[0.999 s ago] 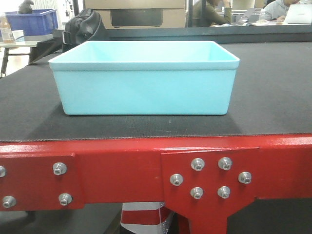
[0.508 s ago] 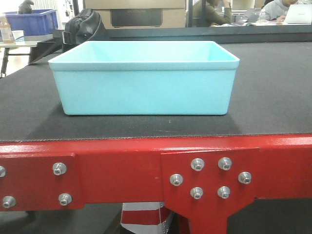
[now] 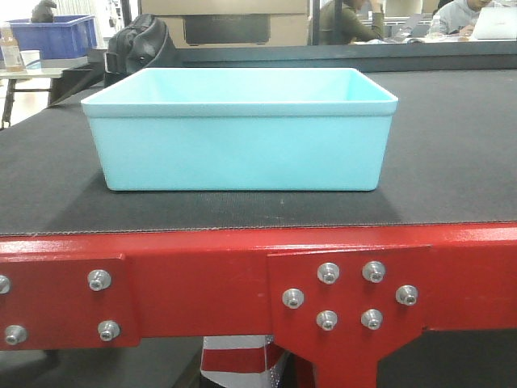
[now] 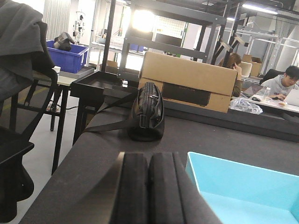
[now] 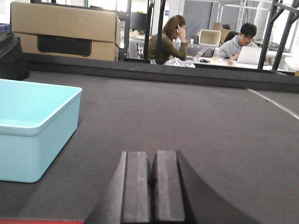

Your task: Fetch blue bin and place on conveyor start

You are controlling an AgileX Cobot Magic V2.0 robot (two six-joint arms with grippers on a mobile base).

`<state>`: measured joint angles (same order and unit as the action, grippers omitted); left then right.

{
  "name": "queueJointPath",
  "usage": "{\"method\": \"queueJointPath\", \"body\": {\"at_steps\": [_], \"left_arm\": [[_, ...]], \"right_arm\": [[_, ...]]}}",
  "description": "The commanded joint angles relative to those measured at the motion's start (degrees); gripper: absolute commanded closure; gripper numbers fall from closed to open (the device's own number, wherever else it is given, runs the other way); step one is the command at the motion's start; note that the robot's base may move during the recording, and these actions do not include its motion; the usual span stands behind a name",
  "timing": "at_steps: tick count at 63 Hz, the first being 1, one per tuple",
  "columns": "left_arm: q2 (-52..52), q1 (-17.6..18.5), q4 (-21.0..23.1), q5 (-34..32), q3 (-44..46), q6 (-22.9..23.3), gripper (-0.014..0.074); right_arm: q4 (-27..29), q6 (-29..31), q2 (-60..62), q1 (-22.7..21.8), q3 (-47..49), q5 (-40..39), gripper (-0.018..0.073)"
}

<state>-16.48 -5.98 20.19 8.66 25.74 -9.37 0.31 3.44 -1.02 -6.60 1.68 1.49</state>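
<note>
Left gripper point(image 4: 148, 186): pads pressed together, holding nothing, left of the blue bin point(image 3: 239, 132). Right gripper point(image 5: 152, 186): likewise clenched and empty, right of it. I log the bin resting on the conveyor start point(image 3: 452, 153), near its red edge, unmoved since earlier. Black bag point(image 4: 145, 113) far left.

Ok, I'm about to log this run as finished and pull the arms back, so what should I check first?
1. Blue bin rests flat on the conveyor start: ok.
2. Bin sits near the red frame end: ok.
3. Left tool shut, holding nothing, beside the bin: ok.
4. Right tool shut, empty, clear of the bin: ok.
5. Black bag on the belt behind the bin, apart from it: ok.
6. Belt running: cannot tell.
</note>
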Motion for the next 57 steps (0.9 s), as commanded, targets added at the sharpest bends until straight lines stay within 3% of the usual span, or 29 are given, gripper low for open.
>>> {"method": "queueJointPath", "body": {"at_steps": [1,16,57], "left_arm": [[0.3,-0.2,0.2,-1.1,0.1,-0.1,0.0708],[0.4,-0.2,0.2,-1.1,0.1,-0.1,0.0708],[0.4,-0.2,0.2,-1.1,0.1,-0.1,0.0708]], "right_arm": [[0.4,-0.2,1.0,-0.1,-1.7,-2.9,0.0725],[0.4,-0.4,1.0,4.0,-1.7,-1.8,0.0725],[0.4,-0.4,1.0,3.9,-1.7,-2.0,0.0725]]}}
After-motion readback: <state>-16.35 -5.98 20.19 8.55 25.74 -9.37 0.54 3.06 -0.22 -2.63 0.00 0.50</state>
